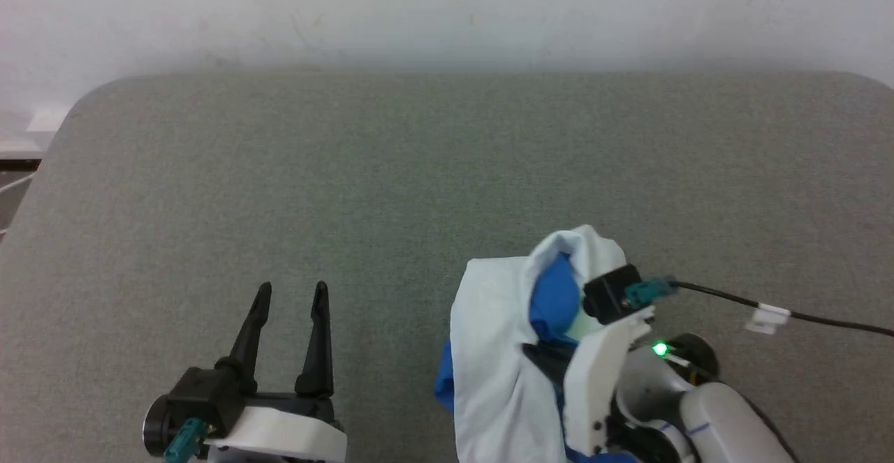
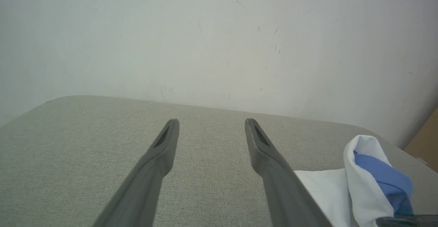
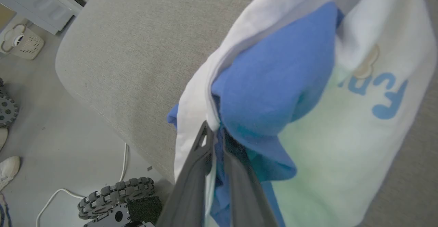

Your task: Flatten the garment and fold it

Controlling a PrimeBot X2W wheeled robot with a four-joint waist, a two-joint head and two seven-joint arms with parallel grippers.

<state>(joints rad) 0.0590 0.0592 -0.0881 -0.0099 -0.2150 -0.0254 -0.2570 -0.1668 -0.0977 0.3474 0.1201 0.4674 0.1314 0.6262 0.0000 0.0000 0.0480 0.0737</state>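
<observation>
The right fingers [image 3: 202,151] pinch the shirt [image 3: 342,158]. It hangs bunched around them, above the table [image 3: 137,49]. The left fingers [image 1: 318,337] are spread wide with nothing between them, and the shirt is off to their right. The right wrist view shows blue letters [image 3: 386,100], "F" and "C". It also shows a white basket [image 3: 24,43] on the floor [image 3: 68,144]; I cannot tell what is in it.

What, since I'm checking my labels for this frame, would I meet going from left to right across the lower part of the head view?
Left gripper, open → bunched white-and-blue garment → black cable running to the right edge.
</observation>
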